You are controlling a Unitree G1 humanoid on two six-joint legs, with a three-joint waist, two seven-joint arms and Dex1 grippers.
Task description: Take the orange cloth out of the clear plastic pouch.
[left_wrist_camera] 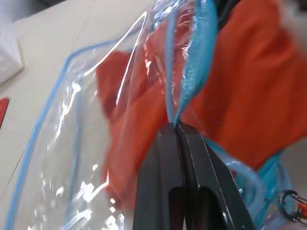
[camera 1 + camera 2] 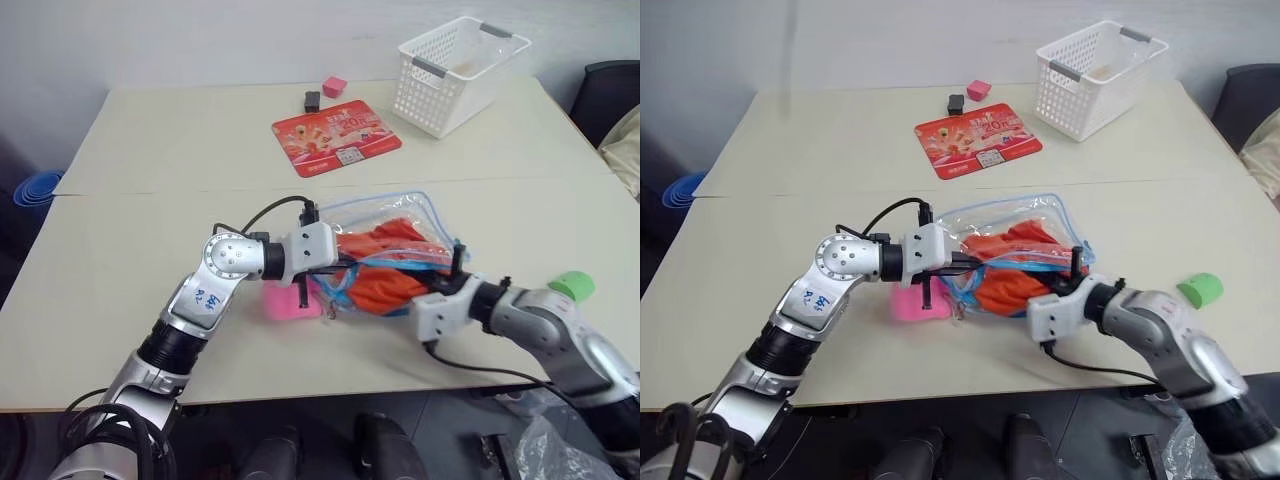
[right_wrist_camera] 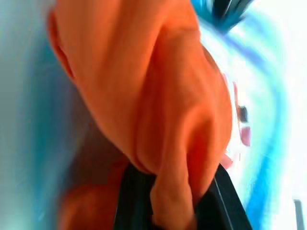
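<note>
Left gripper point(image 1: 176, 128): fingers pressed together on the light blue piping of the pouch's edge, pinching it; in the head views it sits just left of centre, against the pouch's left end.
Left arm pose: enters from the lower left corner, rises to a bent elbow, then the forearm runs level toward the right; the wrist is nearly horizontal.
Right gripper point(image 3: 175, 191): fingers nipped on a fold of the orange cloth, a bunch of fabric pressed between them; in the head views it sits right of centre, at the pouch's lower right end.
Right arm pose: enters from the lower right corner, forearm angled up and to the left, wrist pointing left toward the left gripper.
Clear plastic pouch point(image 2: 385, 212): centre of the frame, held between the two grippers, crumpled, its upper edge lifted.
Orange cloth point(image 2: 390, 275): bunched at the pouch's middle, partly behind the clear plastic; how much is outside cannot be told.
Pink plush toy point(image 2: 283, 302): on the table point(image 2: 150, 150), under the left wrist, beside the pouch's left end.
Red printed card point(image 2: 335, 137): flat, upper centre.
White lattice basket point(image 2: 455, 72): upper right.
Small pink block point(image 2: 334, 86): top centre, just beside a small dark object point(image 2: 312, 101).
Green object point(image 2: 572, 285): right edge, near the right forearm.
</note>
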